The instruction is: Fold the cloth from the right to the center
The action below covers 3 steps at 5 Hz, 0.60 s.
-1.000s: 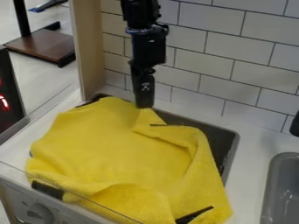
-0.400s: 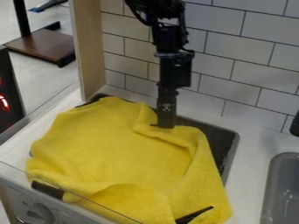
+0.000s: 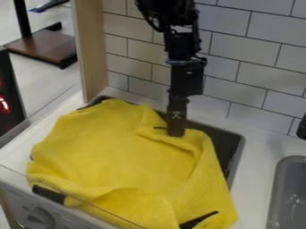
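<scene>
1. Black two-finger gripper [image 3: 176, 134] hangs at the yellow, soft fabric cloth's [image 3: 119, 156] upper-right edge; whether open or closed, I cannot tell
2. Cloth lies rumpled over the dark rectangular recess [image 3: 222, 143]

End effector shifted right and down
The end effector [image 3: 176, 133] has moved from the cloth's [image 3: 119, 152] far corner to over the folded part near its right edge.

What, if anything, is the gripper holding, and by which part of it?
It cannot be told. The gripper is down at the folded far right part of the yellow cloth, but whether it grips the cloth there is unclear.
</scene>
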Motion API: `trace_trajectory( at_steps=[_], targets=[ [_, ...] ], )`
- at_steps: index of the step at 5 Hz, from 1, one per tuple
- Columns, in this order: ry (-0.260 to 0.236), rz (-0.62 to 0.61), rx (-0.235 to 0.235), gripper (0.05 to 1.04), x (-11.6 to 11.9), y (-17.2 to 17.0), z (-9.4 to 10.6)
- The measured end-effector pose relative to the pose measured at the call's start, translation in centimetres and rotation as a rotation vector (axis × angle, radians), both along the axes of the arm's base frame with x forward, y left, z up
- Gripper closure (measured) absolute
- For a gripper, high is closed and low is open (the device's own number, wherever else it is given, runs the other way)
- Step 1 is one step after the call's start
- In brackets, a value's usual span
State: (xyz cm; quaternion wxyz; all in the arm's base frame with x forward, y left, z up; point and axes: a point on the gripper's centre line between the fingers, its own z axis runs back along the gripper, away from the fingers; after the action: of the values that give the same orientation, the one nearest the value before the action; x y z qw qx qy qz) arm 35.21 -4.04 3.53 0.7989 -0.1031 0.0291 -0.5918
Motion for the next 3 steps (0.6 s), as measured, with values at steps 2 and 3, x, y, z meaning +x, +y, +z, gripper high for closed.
trace_trajectory(
  at_steps=[2, 3],
  targets=[
    [-0.024, -0.028, 0.024, 0.639, 0.06, -0.35, -0.42],
    [-0.02, -0.035, 0.031, 0.873, -0.25, -0.45, -0.78]
  ],
)
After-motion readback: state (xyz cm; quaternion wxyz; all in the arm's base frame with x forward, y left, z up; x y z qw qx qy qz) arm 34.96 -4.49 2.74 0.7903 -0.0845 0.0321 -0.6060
